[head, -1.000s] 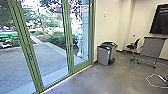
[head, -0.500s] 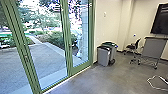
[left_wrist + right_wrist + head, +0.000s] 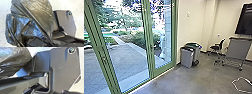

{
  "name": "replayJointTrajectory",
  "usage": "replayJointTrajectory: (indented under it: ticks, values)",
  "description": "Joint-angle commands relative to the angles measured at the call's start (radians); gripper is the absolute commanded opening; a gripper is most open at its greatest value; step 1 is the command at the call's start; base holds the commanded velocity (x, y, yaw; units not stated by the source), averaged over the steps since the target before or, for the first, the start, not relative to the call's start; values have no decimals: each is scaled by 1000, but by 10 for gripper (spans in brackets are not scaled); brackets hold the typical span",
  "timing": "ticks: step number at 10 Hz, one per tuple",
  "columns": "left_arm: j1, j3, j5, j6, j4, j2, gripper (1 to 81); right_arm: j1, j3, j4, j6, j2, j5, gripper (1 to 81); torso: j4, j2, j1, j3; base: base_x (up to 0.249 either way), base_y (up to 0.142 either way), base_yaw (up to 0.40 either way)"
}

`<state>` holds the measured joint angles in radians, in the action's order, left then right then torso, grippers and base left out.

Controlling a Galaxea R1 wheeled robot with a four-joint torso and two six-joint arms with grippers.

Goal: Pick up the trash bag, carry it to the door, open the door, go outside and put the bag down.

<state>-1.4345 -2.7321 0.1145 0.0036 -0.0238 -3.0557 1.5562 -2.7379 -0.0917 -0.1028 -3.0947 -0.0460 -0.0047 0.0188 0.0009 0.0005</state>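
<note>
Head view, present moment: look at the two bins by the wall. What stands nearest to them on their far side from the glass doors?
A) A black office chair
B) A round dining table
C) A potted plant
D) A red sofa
A: the black office chair stands along the wall past the bins, between them and the grey wheeled stand.
</note>
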Motion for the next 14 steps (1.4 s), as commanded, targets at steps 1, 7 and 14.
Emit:
replayJointTrajectory:
  ticks: [1, 7, 14]
  values:
    - [64, 2, 59, 7, -10, -3, 10, -47, 5, 9, -6, -8, -66, 811, 0, 0, 0, 0, 157, -85, 0]
    - [64, 2, 57, 6, -21, -6, 10, -47, 5, 9, -6, -6, -66, 811, 0, 0, 0, 0, 160, -85, 0]
    - [64, 2, 57, 6, -21, -5, 10, -49, 5, 9, -6, -8, -66, 811, 0, 0, 0, 0, 146, -66, 0]
